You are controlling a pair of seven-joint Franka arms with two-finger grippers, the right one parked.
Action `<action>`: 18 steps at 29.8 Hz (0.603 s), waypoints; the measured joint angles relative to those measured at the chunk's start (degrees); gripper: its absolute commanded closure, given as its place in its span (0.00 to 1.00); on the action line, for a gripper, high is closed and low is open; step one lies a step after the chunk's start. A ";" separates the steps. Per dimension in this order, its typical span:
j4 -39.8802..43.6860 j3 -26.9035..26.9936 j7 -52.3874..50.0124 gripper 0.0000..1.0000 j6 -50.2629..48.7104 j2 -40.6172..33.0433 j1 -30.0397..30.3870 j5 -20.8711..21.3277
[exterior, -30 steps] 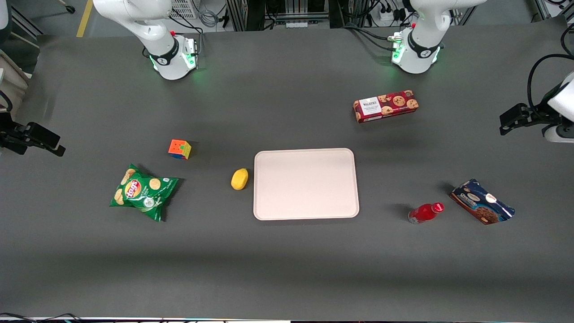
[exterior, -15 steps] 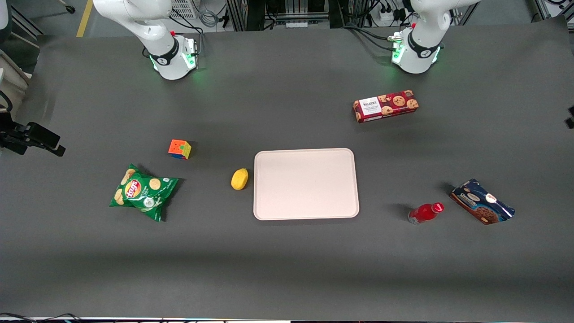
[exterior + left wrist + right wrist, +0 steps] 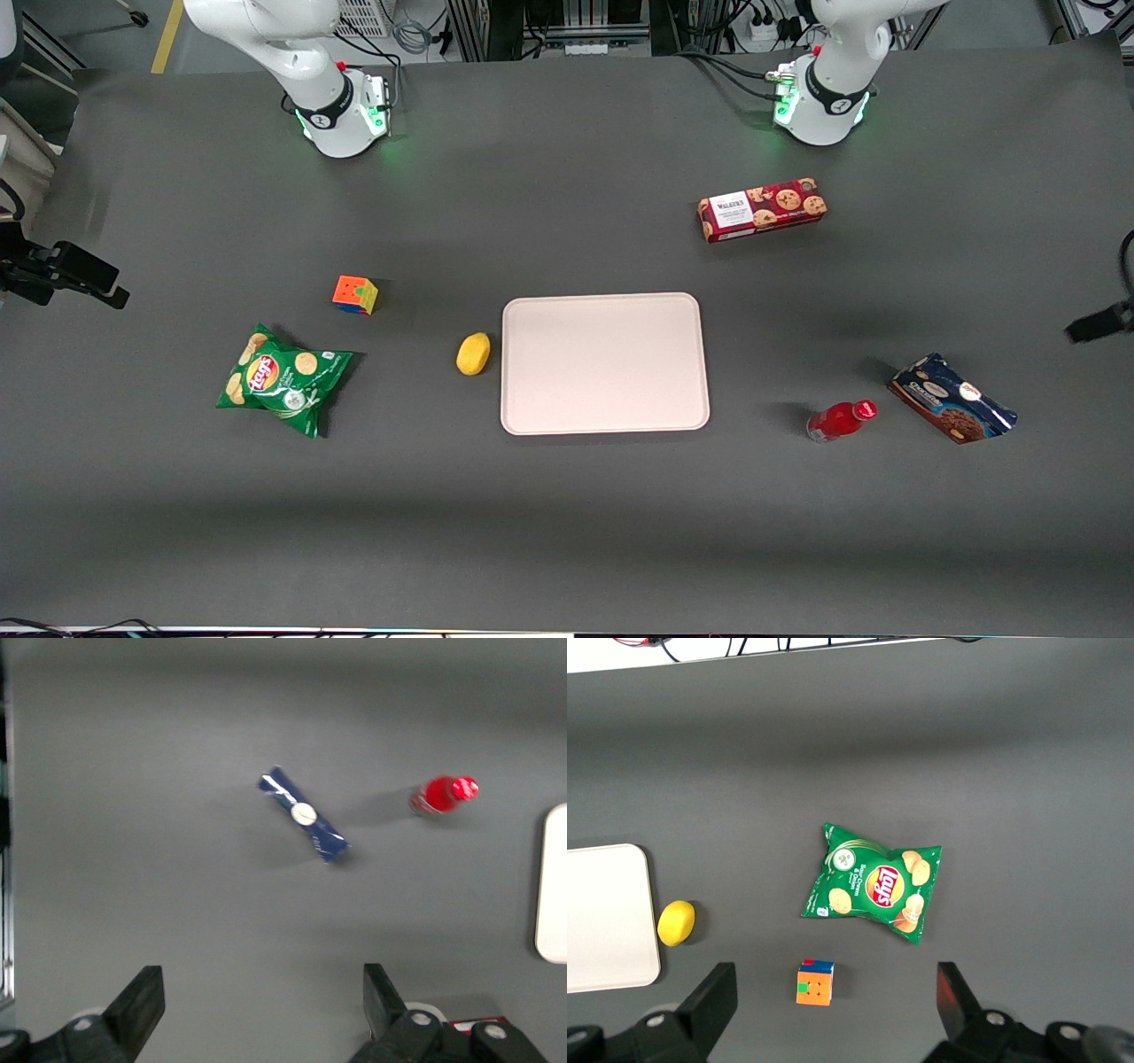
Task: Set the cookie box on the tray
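here, the left arm's gripper (image 3: 257, 1014) is hanging high above the table (image 3: 567, 532) with its jaws spread wide apart and nothing between them. in the front view only a dark tip of it is showing at the working arm's end of the table, a little farther from the front camera than the cookie box (image 3: 952, 398). the cookie box (image 3: 303, 814) is standing on its long narrow edge on the bare table, well apart from the fingers (image 3: 137, 1005), beside a red bottle (image 3: 841, 419) that is standing upright between the box and the tray (image 3: 604, 363). the tray is sitting empty near the middle of the table, with a yellow lemon (image 3: 473, 354) just beside its rim on the parked arm's side.

the step in hand is looking like the approach to the box. to do it well, the gripper is needing to travel until it is centred over the box, turn so the jaws are closing across the narrow width, and descend straight without nudging the bottle.

the box's long axis is running diagonally across the table, one end pointing toward the front camera and the table's working-arm end, the other pointing back toward the red carton (image 3: 762, 209), which is not the target.
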 measured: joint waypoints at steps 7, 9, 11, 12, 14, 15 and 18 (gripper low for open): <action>-2.41 -0.15 -1.38 0.00 7.73 7.90 -0.16 0.00; -3.16 -0.14 -2.21 0.00 11.00 10.37 -0.15 0.00; -3.69 -0.14 -2.98 0.00 14.24 12.77 -0.15 0.00; -4.27 -0.15 -3.55 0.00 17.37 14.72 -0.15 0.00; -5.19 -0.14 -4.38 0.00 20.72 16.06 -0.13 -0.01; -5.77 -0.15 -4.82 0.00 22.40 16.43 -0.12 -0.01; -8.25 -0.17 -6.12 0.00 27.46 17.00 -0.11 -0.02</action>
